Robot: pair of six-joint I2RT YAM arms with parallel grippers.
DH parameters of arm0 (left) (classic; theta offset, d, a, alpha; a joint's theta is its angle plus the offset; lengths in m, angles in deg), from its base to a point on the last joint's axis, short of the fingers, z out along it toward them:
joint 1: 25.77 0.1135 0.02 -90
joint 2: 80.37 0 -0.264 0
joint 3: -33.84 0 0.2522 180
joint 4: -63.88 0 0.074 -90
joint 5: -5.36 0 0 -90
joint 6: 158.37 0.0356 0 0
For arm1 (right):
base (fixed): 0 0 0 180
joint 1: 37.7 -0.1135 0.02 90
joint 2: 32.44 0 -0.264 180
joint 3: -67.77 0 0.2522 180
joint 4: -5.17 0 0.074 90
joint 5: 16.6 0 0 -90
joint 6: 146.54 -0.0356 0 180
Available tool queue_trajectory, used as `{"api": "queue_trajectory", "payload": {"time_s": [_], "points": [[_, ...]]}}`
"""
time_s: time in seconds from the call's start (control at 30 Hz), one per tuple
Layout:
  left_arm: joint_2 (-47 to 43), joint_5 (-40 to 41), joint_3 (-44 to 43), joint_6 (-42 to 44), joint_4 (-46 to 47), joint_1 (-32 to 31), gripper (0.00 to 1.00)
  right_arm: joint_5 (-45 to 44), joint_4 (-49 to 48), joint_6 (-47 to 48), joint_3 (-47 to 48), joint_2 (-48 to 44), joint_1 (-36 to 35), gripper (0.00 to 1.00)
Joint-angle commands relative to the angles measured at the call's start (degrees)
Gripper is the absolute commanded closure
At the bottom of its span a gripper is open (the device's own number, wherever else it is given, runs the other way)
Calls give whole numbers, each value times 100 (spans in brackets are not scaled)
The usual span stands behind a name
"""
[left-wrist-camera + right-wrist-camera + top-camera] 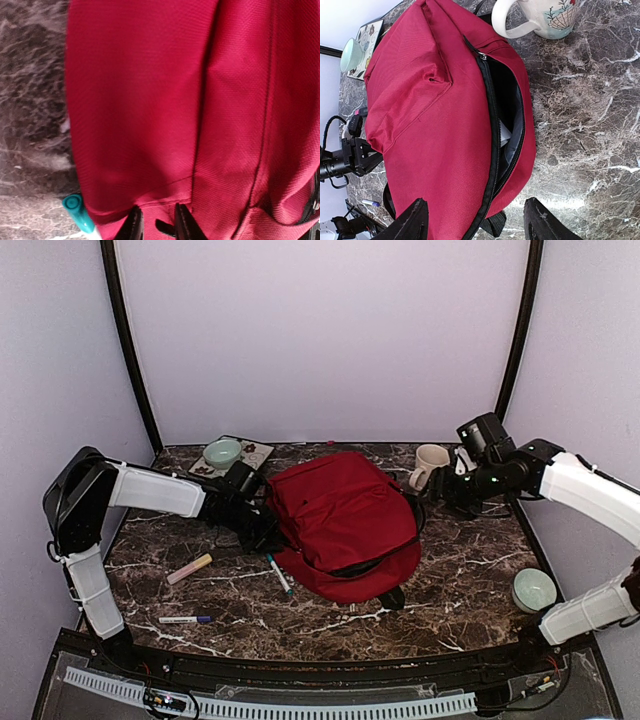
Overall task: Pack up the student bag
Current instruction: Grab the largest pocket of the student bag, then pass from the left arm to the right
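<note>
My left gripper (157, 227), narrow, touches the left edge of the student bag (340, 520); grip unclear. My right gripper (477, 222), wide, faces the open zip (495, 125).

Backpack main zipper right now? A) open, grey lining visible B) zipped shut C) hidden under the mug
A: in the right wrist view, the zipper on the red backpack is parted, with grey lining showing in the gap.
</note>
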Motion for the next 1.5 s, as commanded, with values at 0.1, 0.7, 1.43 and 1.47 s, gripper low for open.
{"api": "queue_trajectory", "payload": {"time_s": [0.1,0.7,1.43,1.47], "points": [[-133,69,-35,104,214,0,84,6,72,-77,-201,-141,-49,34],[-1889,867,805,996,-361,481,100,-19,143,69,-302,-105,-396,38],[-3597,109,2228,2217,-340,750,100,-231,645,1060,4764,4107,-2628,33],[-3640,114,2259,2216,-363,741,100,-157,645,928,4998,4325,-2691,33]]}}
